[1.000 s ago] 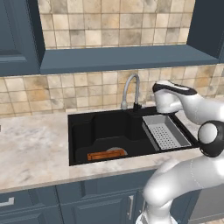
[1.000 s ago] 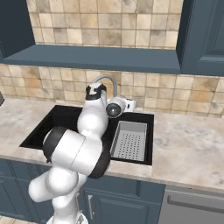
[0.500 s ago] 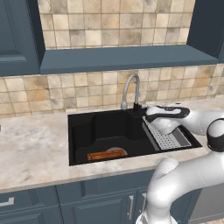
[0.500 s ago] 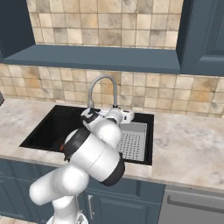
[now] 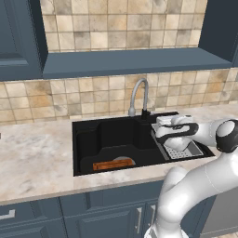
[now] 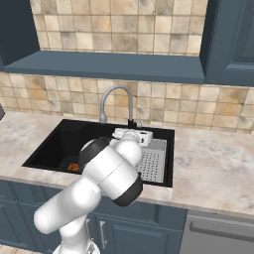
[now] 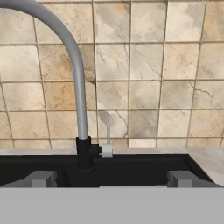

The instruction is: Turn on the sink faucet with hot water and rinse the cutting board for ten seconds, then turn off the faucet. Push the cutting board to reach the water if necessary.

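Over the right part of the sink (image 5: 88, 139), low above the grey drainer tray (image 5: 186, 149), sits the gripper (image 5: 160, 122), aimed toward the back wall. Its fingers are spread: the hand view shows their tips well apart at the lower left and lower right.

Hand view: faucet (image 7: 78, 94) at 10 o'clock from centre. Grey gooseneck rises from a dark base at the basin's back edge and arches off the top left. Small side lever (image 7: 107, 144) stands upright just right of the base, at about 6 o'clock from centre. Beige tile backsplash (image 7: 166, 78) behind. No water stream seen at the spout.

Left base view: faucet (image 5: 138, 95) at 11 o'clock from the gripper, near it but apart. Spout arches leftward over the basin. Cutting board (image 5: 107, 164) lies flat on the basin floor at the front, at 8 o'clock from the gripper, well apart from it and from the spot under the spout. Light marble counter (image 5: 32, 158) surrounds the sink.

Right base view: gripper (image 6: 145, 135) near the faucet base (image 6: 131, 122); the arm covers most of the basin. An orange sliver of the board (image 6: 73, 166) shows at the arm's left edge.
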